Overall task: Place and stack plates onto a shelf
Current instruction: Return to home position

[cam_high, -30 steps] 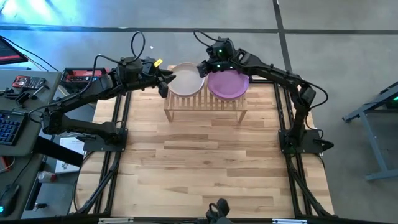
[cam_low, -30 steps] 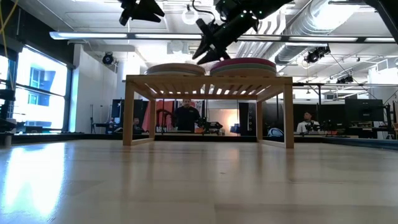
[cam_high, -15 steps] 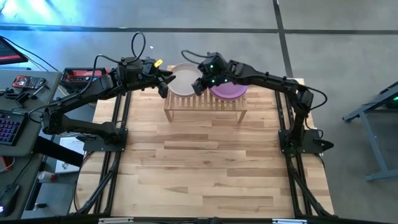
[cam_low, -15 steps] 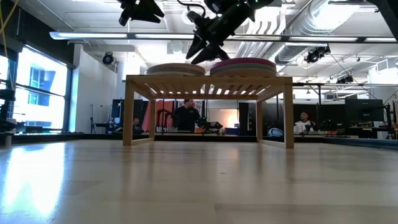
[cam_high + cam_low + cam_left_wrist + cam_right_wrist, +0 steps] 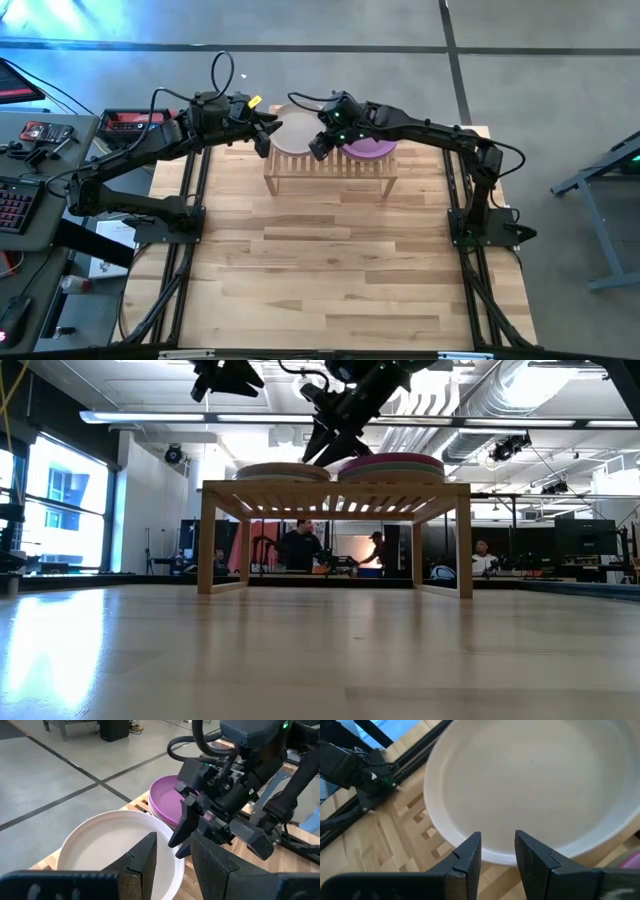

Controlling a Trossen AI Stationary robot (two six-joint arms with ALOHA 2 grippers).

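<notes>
Two plate stacks rest on the slatted top of the light-wood shelf [image 5: 330, 170] [image 5: 335, 488]. The left stack is topped by a beige plate [image 5: 292, 130] [image 5: 283, 468] [image 5: 115, 845] [image 5: 530, 790], the right one by a purple plate [image 5: 375, 148] [image 5: 167, 802], with magenta and green rims [image 5: 392, 463] showing from the side. My right gripper [image 5: 318, 145] [image 5: 320, 448] [image 5: 179, 837] [image 5: 497, 855] hovers narrowly open, pointing down between the stacks, just above the beige plate's rim. My left gripper [image 5: 266, 133] [image 5: 226, 374] [image 5: 172, 855] is narrowly open, high above the beige stack's left side.
The shelf stands at the table's far edge, between both arms. The wooden tabletop [image 5: 330, 260] spreads out on its near side. Black frame rails [image 5: 190, 200] run along the table's left and right edges. People [image 5: 300, 545] move in the room behind.
My right gripper has swung down from over the beige plate's right rim toward the table's near side, ending over the gap beside the beige plate's rim. Both stacks and the left arm have kept still.
</notes>
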